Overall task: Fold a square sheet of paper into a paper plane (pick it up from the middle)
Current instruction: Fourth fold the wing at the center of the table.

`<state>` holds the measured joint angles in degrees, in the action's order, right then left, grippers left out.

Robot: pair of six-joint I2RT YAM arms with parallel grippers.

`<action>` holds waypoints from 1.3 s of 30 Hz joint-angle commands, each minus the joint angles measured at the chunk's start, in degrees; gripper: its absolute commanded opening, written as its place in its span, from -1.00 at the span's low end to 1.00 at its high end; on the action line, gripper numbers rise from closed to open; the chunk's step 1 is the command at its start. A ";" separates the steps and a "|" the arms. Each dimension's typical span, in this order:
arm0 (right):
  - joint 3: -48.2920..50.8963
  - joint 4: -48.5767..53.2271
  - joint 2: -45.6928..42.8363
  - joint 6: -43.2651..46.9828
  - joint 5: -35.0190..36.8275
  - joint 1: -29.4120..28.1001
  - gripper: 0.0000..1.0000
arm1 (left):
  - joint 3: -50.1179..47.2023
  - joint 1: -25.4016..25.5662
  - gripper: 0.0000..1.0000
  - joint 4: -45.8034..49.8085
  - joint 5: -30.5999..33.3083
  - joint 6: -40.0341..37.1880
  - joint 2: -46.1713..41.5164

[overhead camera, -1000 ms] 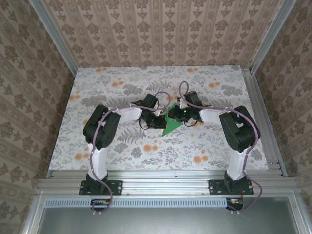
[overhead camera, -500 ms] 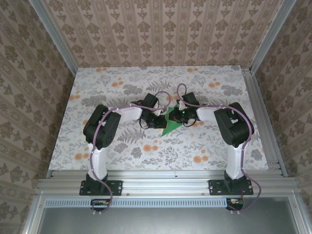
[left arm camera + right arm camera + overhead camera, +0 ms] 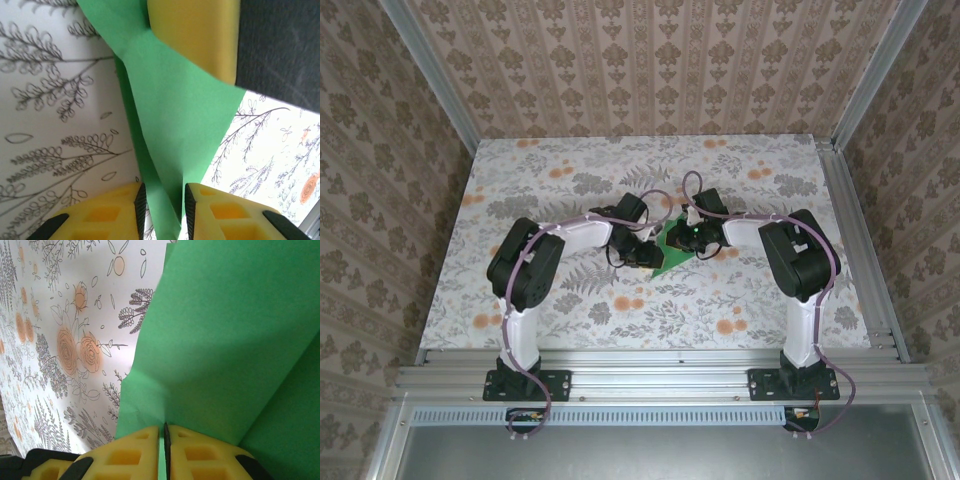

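Paper [image 3: 225,340], part-folded at mid-table [image 3: 570,300], judged light, limp and easily creased, best pinched near a fold edge; right gripper [image 3: 163,432] slightly open over it, left gripper [image 3: 164,197] jaws parted loosely around a flap.

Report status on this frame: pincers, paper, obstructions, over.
Left pincer open, jaws astride the green paper. Right pincer slightly open over it. Paper creased, spanning between both pincers over floral table. Pincers nose to nose, tight quarters.
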<state>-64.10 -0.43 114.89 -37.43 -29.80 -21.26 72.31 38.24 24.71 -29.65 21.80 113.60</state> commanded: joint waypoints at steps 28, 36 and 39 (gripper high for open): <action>1.53 2.47 1.92 2.10 2.98 0.88 -0.71 | -3.02 0.25 -0.74 0.82 -0.15 -0.33 0.07; 1.43 3.28 1.99 2.87 3.69 0.93 -0.71 | -2.26 0.49 -0.71 3.15 2.82 -1.06 1.36; 1.27 3.83 2.00 3.38 3.92 0.99 -0.72 | -1.97 0.39 -0.70 3.49 2.91 -1.18 1.10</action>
<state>-64.03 -0.38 114.89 -35.90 -29.80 -21.08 70.32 38.61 22.83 -29.54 22.00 113.40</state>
